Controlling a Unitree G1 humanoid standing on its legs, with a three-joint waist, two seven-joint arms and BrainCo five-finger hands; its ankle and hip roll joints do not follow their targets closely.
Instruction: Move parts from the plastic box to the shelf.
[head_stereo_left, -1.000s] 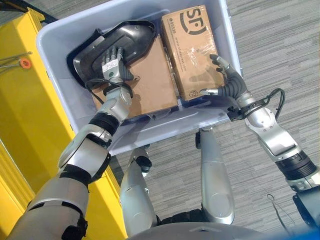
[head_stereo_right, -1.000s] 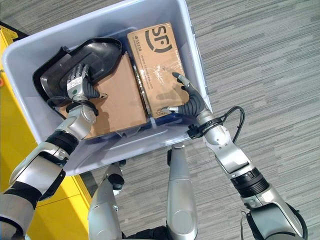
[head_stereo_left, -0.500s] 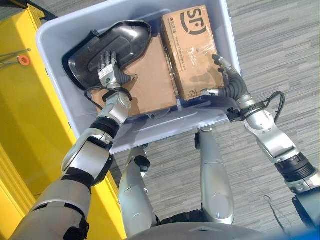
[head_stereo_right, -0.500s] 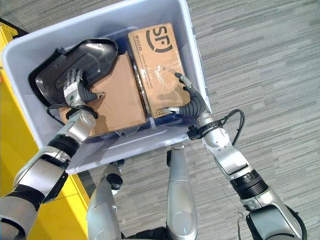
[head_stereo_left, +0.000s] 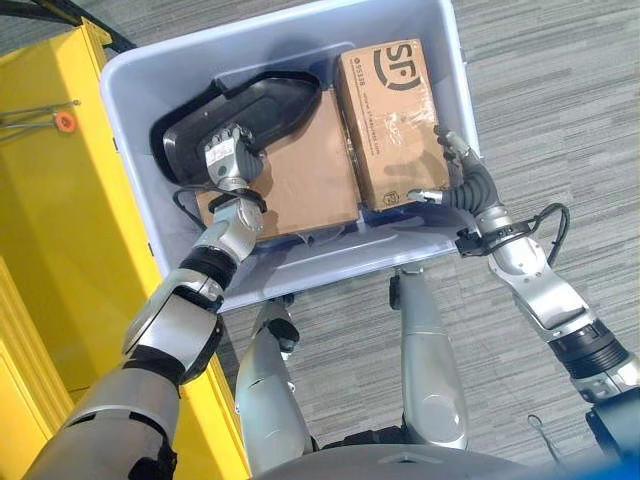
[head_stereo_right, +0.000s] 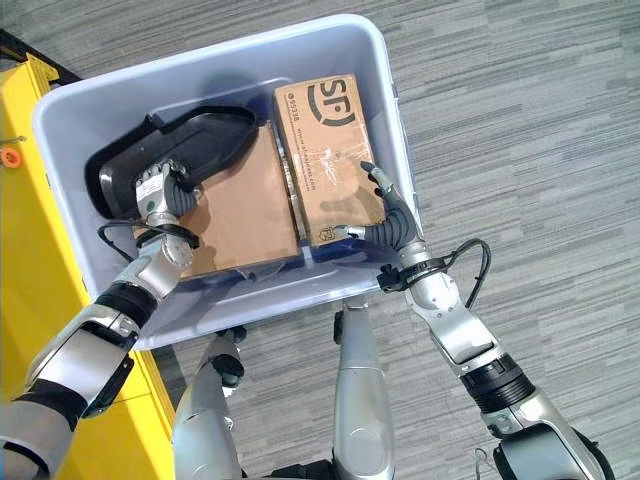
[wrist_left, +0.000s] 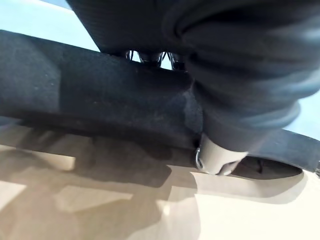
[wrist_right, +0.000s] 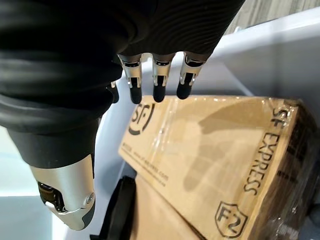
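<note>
Grey striped carpet runs under the scene, with a yellow shelf standing along the robot's left. Between them sits the pale plastic box, holding three things: a black moulded part at the far left, a flat brown carton in the middle, and a printed cardboard box against the right wall.

The left hand rests on the near end of the black moulded part, fingers curled over its edge; its wrist view shows the dark rim lying between thumb and fingers, so it appears to be grasping the part. The right hand hovers at the near corner of the printed cardboard box, fingers spread and relaxed, closed on nothing.

The risks probably lie in the lift. The black part is long and is held near one end, so it could pivot in the fingers, swing down and slip free. Its far end sits close to the box's back wall and may catch there, dragging the whole plastic box along. The right hand stands close to the box's right wall and could knock it if it moves carelessly. The yellow shelf is just beside the box, so a wide swing of the long part might strike it.
</note>
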